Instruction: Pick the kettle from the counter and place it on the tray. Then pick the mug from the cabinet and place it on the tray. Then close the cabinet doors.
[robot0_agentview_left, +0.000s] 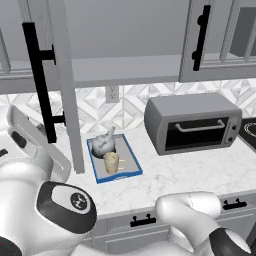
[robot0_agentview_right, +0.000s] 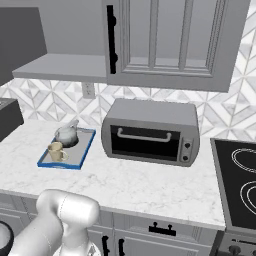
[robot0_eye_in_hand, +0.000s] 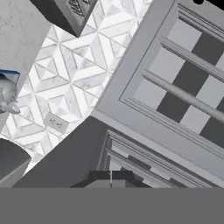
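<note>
The blue-rimmed tray (robot0_agentview_left: 131, 161) (robot0_agentview_right: 82, 149) lies on the white counter (robot0_agentview_left: 200, 172) (robot0_agentview_right: 145, 185), left of the toaster oven. The silver kettle (robot0_agentview_left: 104, 144) (robot0_agentview_right: 66, 135) (robot0_eye_in_hand: 6, 97) stands on its far end. The beige mug (robot0_agentview_left: 112, 162) (robot0_agentview_right: 56, 151) stands on its near end. The left cabinet door (robot0_agentview_left: 62, 85) stands open, edge-on, with a black bar handle. The right cabinet door (robot0_agentview_left: 217, 42) (robot0_agentview_right: 170, 40) covers the right half. The cabinet shelf (robot0_agentview_right: 65, 67) is bare. My gripper (robot0_eye_in_hand: 111, 177) is shut, empty, close to a grey panelled door face (robot0_eye_in_hand: 183, 83).
A grey toaster oven (robot0_agentview_left: 192, 122) (robot0_agentview_right: 150, 132) stands on the counter right of the tray. A black cooktop (robot0_agentview_right: 240, 185) lies at the far right. A wall outlet (robot0_agentview_left: 112, 93) (robot0_eye_in_hand: 56, 123) sits on the tiled backsplash. My arm's white links rise at the lower left of the left base view.
</note>
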